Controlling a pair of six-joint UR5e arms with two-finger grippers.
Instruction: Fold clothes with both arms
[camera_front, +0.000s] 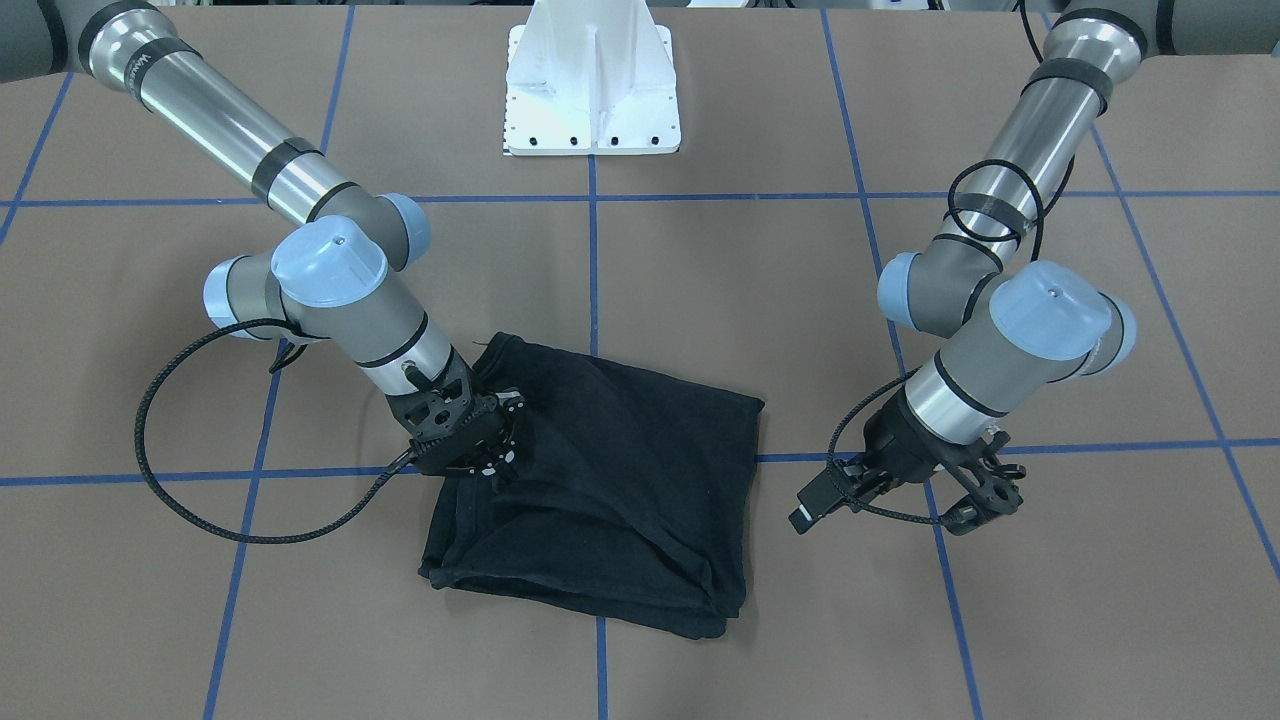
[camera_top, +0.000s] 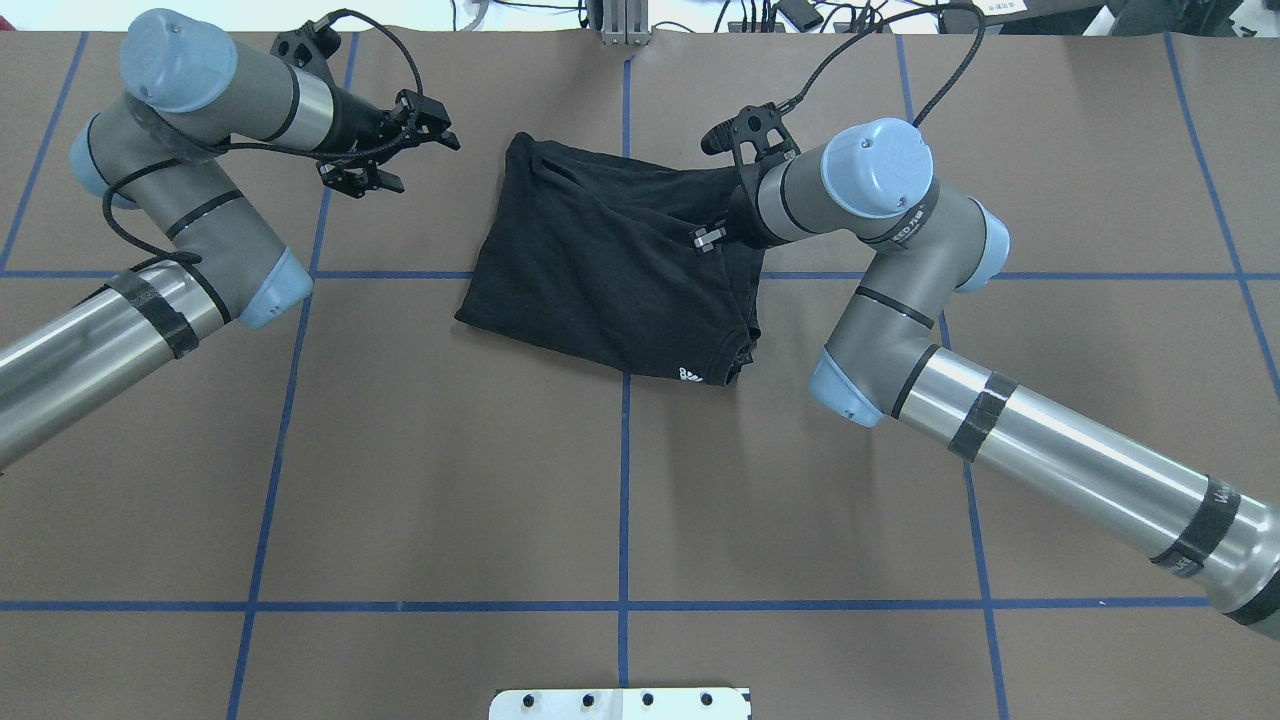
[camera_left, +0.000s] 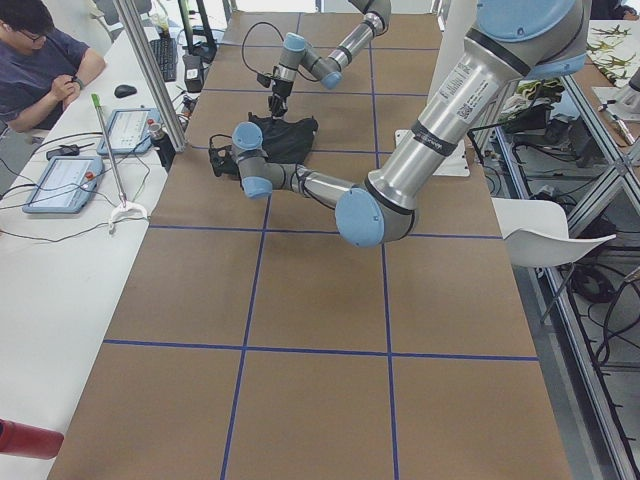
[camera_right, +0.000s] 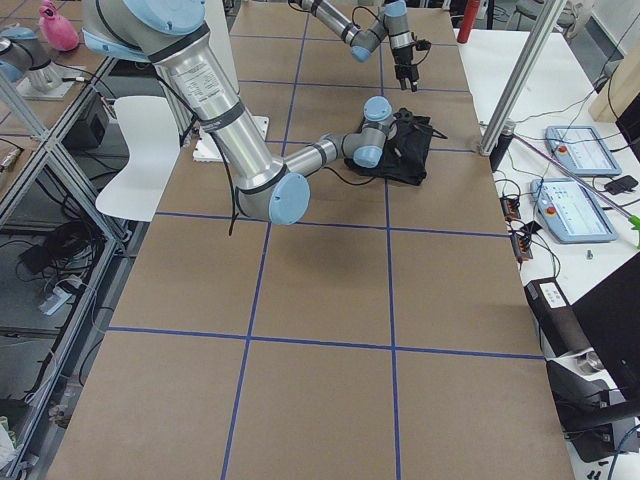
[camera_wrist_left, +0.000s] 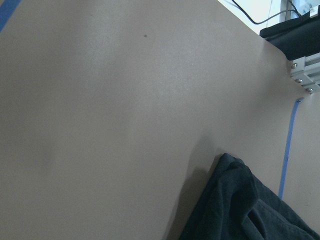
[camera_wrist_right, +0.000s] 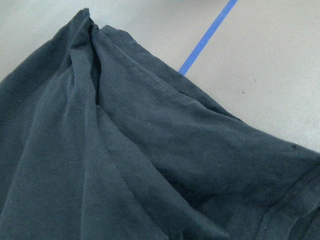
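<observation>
The black T-shirt (camera_front: 620, 480) (camera_top: 600, 270) lies folded into a rough square at the table's middle, with a small white mark (camera_top: 690, 373) near its collar. My right gripper (camera_front: 500, 440) (camera_top: 712, 235) sits on the shirt's edge, on the robot's right. It looks shut on the cloth, since the creases run toward it. The right wrist view is filled with bunched black fabric (camera_wrist_right: 125, 150). My left gripper (camera_front: 985, 495) (camera_top: 365, 178) hangs open and holds nothing, a short way off the shirt's opposite edge. Its wrist view catches one corner of the T-shirt (camera_wrist_left: 240, 210).
The white pedestal base (camera_front: 592, 90) stands behind the shirt on the robot's side. Blue tape lines (camera_top: 624, 450) grid the brown table. A person (camera_left: 40, 60) sits at a side bench with control tablets (camera_left: 62, 182). A white chair (camera_left: 550, 230) stands beside the table.
</observation>
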